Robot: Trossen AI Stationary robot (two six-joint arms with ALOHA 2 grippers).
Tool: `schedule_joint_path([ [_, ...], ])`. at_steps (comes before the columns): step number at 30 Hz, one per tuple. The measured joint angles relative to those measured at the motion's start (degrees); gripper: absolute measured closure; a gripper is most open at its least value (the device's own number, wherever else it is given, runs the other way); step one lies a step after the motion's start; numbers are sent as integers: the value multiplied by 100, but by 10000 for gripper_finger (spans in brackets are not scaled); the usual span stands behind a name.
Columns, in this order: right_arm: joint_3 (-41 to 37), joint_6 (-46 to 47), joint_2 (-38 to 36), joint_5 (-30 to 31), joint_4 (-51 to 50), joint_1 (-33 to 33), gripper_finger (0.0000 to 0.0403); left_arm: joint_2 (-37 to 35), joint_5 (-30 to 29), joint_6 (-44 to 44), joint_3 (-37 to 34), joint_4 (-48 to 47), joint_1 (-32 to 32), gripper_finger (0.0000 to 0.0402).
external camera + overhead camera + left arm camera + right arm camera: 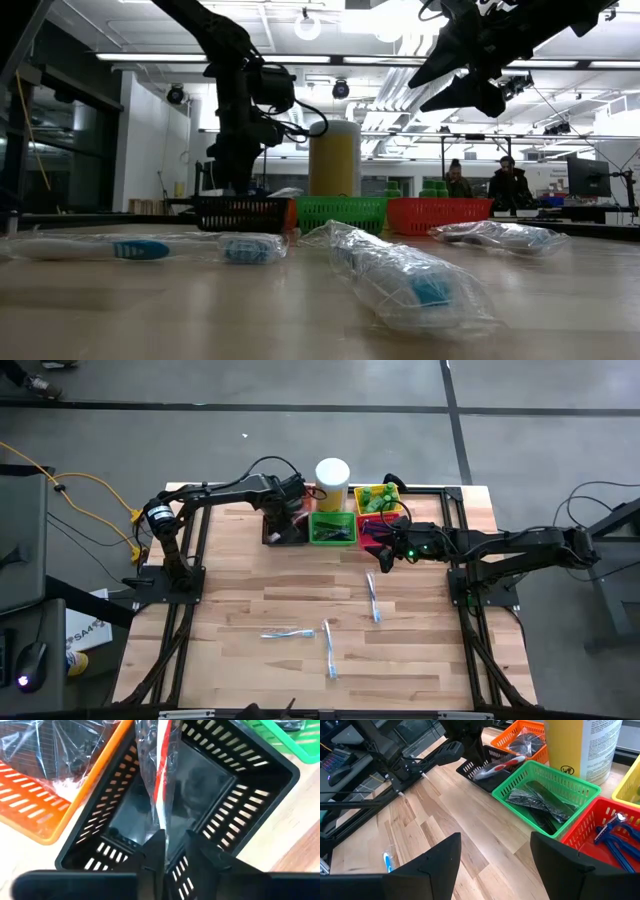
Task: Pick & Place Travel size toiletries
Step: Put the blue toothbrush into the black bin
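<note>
A clear-wrapped red-and-white toothbrush (161, 780) slants down into the black basket (280, 765). Its lower end stands between the fingers of my left gripper (176, 857), which points down over that basket (283, 536) and is slightly open. The right wrist view shows the same toothbrush (499, 766) lying aslant in the basket under that gripper. My right gripper (495, 865) hangs open above bare table in front of the red basket (375, 532), holding nothing. Three wrapped blue-and-white toothbrushes (373, 598) (288, 633) (330, 650) lie flat on the table. My left gripper comes from above, and its fingers stand on either side of the wrapper's lower end. The wrapper runs along the inner side of one finger (152, 855), and a gap shows toward the other. Whether it touches the wrapper I cannot tell. The toothbrush's lower end is down in the basket.
In a row at the table's far edge stand the black basket, a green basket (520, 776) with black sticks and a red basket (580, 832) with blue razors. An orange basket with clear wrappers, a yellow basket (377, 497) and a tall white cylinder (332, 472) stand behind.
</note>
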Motion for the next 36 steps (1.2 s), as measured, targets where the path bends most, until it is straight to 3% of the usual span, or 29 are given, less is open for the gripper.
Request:
schedule_joint_path([
  [8,2,217,0,-308,0,0,172,-551,-8,-403,-1,-586,-40,275],
  [16,2,1739,-2,-1069,-480,68,172,-1948,-747,-928,-5,-1239,-892,273],
  [19,2,1805,-2,-1307,-449,326,172,-2587,-998,-1156,-104,-1123,-1326,273],
  [24,2,2421,-2,-697,-146,883,172,-3695,-1359,-1729,-600,-894,-2024,273],
  [28,57,2700,114,-595,81,1198,172,-4518,-1815,-2256,-1061,-881,-2551,273],
  [33,780,2594,519,-573,-24,1482,189,-5378,-1999,-2670,-1646,-674,-3126,273],
  [36,1363,2445,905,-666,-616,1504,209,-5743,-2030,-2842,-1979,-615,-3305,273],
])
